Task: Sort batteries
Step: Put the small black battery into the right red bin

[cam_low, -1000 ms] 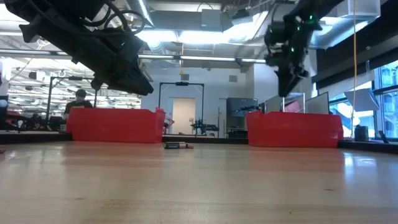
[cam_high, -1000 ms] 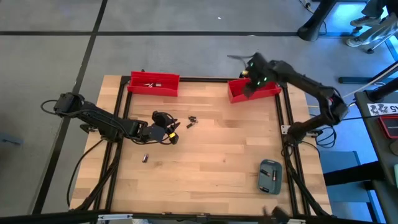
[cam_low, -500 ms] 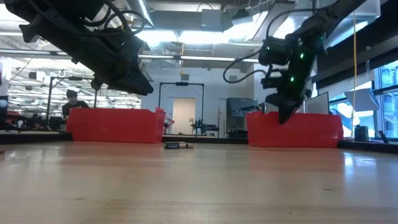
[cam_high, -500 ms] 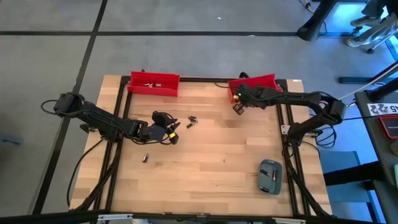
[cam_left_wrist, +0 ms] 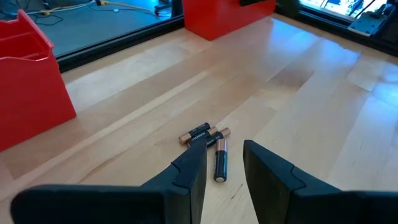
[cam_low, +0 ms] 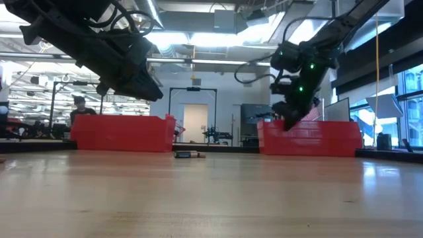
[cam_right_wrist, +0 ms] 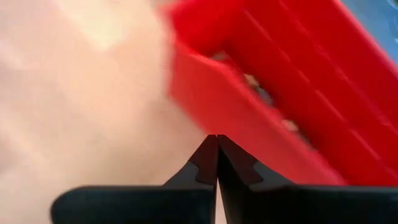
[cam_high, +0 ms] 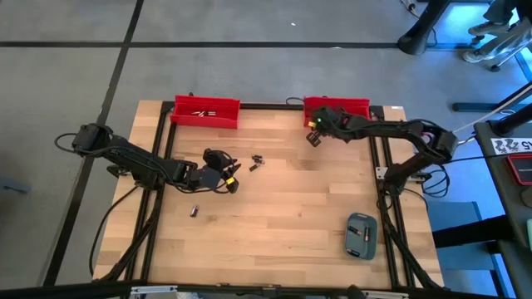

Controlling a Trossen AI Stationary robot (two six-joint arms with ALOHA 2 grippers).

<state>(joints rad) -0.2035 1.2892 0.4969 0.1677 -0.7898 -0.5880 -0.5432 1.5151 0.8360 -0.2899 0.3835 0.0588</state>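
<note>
Four batteries [cam_left_wrist: 210, 138] lie together on the wooden table [cam_high: 283, 208], just ahead of my left gripper [cam_left_wrist: 224, 154]. That gripper is open, hangs above the table's left middle [cam_high: 236, 177] and has nothing between its fingers. One more battery [cam_high: 194, 211] lies alone nearer the front. My right gripper [cam_high: 313, 139] is shut. It points down at the near wall of the right red bin [cam_high: 337, 106], by the bin's left end, with its tips about level with the rim [cam_low: 289, 123]. Small blurred things lie inside that bin [cam_right_wrist: 264, 90]. My right gripper's shut fingertips [cam_right_wrist: 216, 140] stand close to the right bin's near wall [cam_right_wrist: 205, 93], slanting down from the table's near side. I cannot tell whether they touch it.
A second red bin [cam_high: 205, 112] stands at the far left of the table. A grey-blue rounded case [cam_high: 361, 236] lies near the front right corner. The wide middle of the table is bare wood. A black frame rail [cam_high: 384, 158] runs along the right side.
My right gripper has come down from above the right bin and moved toward the table's left and near side, tipping more steeply downward. The right bin lay askew a second ago. It now sits square to the far edge and closer to it.
</note>
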